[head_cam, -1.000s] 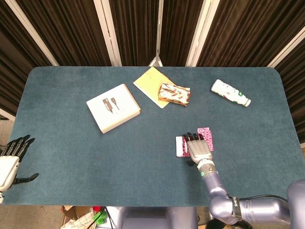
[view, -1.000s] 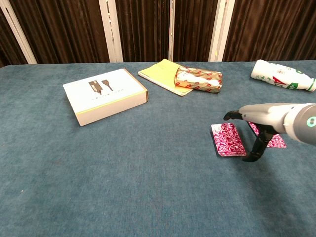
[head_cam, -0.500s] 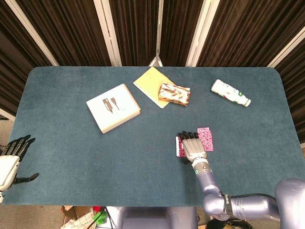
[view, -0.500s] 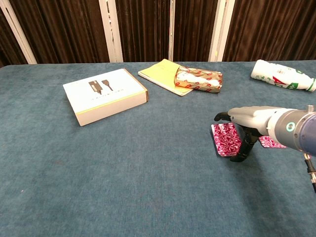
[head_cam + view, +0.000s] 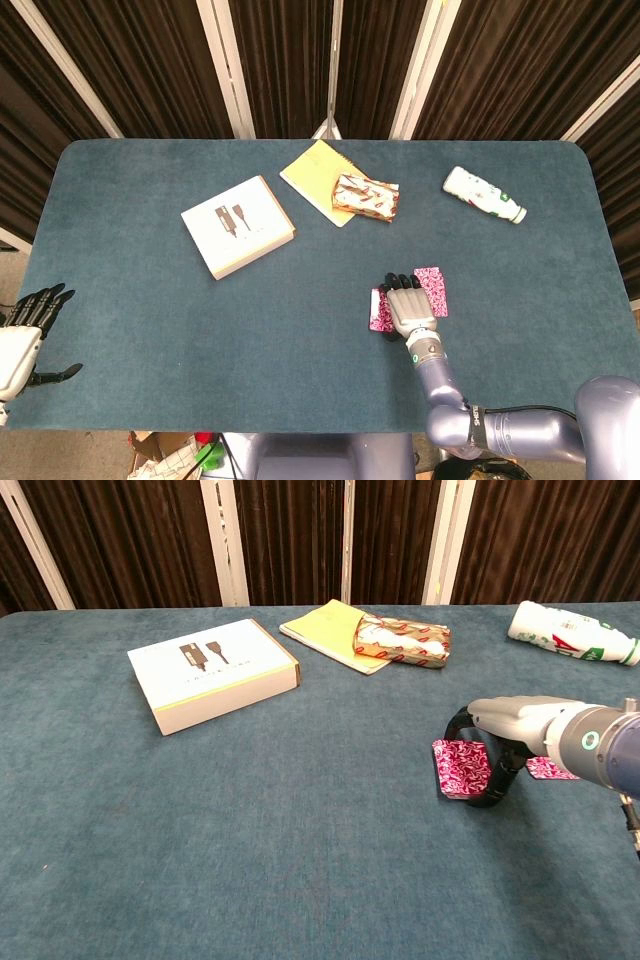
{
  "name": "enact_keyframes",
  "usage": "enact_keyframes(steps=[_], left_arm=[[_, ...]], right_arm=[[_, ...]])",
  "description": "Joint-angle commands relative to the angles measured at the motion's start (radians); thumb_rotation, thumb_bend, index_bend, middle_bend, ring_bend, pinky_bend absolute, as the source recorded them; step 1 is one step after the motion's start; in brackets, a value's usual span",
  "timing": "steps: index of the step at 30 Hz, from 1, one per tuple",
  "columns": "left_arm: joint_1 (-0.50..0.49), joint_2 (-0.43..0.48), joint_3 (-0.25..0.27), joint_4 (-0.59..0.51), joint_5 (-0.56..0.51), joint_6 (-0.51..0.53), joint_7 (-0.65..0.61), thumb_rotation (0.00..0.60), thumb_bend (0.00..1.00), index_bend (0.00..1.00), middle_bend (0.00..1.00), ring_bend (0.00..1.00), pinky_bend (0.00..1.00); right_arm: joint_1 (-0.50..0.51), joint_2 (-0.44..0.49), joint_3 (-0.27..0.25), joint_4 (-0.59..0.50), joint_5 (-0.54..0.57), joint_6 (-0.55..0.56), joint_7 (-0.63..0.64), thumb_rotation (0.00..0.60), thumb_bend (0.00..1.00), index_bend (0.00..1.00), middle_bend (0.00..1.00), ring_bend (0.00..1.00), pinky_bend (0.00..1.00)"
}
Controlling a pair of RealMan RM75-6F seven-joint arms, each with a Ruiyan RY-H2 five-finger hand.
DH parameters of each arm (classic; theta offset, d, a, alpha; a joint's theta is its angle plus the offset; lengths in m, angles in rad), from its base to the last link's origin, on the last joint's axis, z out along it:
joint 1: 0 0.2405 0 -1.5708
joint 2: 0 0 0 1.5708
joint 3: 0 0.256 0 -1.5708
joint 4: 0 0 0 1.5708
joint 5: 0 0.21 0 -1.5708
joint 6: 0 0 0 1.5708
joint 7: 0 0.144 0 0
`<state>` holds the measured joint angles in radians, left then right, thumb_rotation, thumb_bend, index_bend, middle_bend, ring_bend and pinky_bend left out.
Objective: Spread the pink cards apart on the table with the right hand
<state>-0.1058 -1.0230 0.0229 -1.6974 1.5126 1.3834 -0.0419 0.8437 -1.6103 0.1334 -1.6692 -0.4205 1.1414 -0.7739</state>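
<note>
- Right robot hand point(image 5: 408, 305) palm-down over the pink cards, fingers curled down onto the left card point(image 5: 460, 767); looks like pressing/dragging contact, not a lifted grip. Whether a thumb pinches the edge, can't tell.
- Left card sits near table point(image 5: 150, 330) front-centre, just left of the hand in head view; right card point(image 5: 433, 288) peeks out on the hand's other side, seen in chest view as a pink corner point(image 5: 552, 770) behind the wrist.
- Change vs 1 s ago: hand came in leftward from between the cards onto the left one; that card now looks a bit skewed and nudged, w/ fingers wrapped round its far edge.
- Cards already lie apart, w/ a gap under the hand, so spread is partly done; prob. this step widens it by sliding the left card further left.
- Left robot hand point(image 5: 25, 335) idle at the table's near-left edge, fingers apart, holding nothing.
- Box point(image 5: 237, 226), notepad point(image 5: 312, 176) w/ snack pack point(image 5: 365, 196) on it, bottle point(image 5: 484, 194) well apart, untouched.
</note>
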Motion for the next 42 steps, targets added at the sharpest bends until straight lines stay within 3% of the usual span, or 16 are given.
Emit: enact_keyframes(steps=[1, 13, 34, 36, 42], left_arm=[[0.0, 0.0, 0.0, 0.0, 0.0, 0.0, 0.0, 0.6, 0.0, 0.0, 0.0, 0.0, 0.0], [0.0, -0.001, 0.001, -0.002, 0.002, 0.0, 0.002, 0.6, 0.0, 0.0, 0.0, 0.0, 0.0], [-0.004, 0.001, -0.001, 0.002, -0.005, -0.007, -0.011, 0.6, 0.0, 0.0, 0.0, 0.0, 0.0], [-0.004, 0.001, -0.001, 0.003, -0.007, -0.008, -0.011, 0.6, 0.0, 0.0, 0.0, 0.0, 0.0], [-0.005, 0.0, -0.004, 0.004, -0.012, -0.01, -0.009, 0.6, 0.0, 0.0, 0.0, 0.0, 0.0]], right_arm=[[-0.009, -0.002, 0.0, 0.004, -0.024, 0.003, 0.018, 0.6, 0.3, 0.54, 0.11, 0.0, 0.0], [-0.01, -0.003, 0.019, -0.056, -0.08, 0.03, 0.03, 0.6, 0.31, 0.55, 0.11, 0.0, 0.0], [0.056, -0.157, 0.055, -0.042, -0.066, 0.057, -0.039, 0.6, 0.31, 0.54, 0.11, 0.0, 0.0], [0.058, -0.162, 0.053, -0.038, -0.062, 0.057, -0.045, 0.6, 0.31, 0.51, 0.11, 0.0, 0.0], [0.064, -0.157, 0.04, -0.049, -0.027, 0.047, -0.079, 0.6, 0.31, 0.14, 0.01, 0.0, 0.0]])
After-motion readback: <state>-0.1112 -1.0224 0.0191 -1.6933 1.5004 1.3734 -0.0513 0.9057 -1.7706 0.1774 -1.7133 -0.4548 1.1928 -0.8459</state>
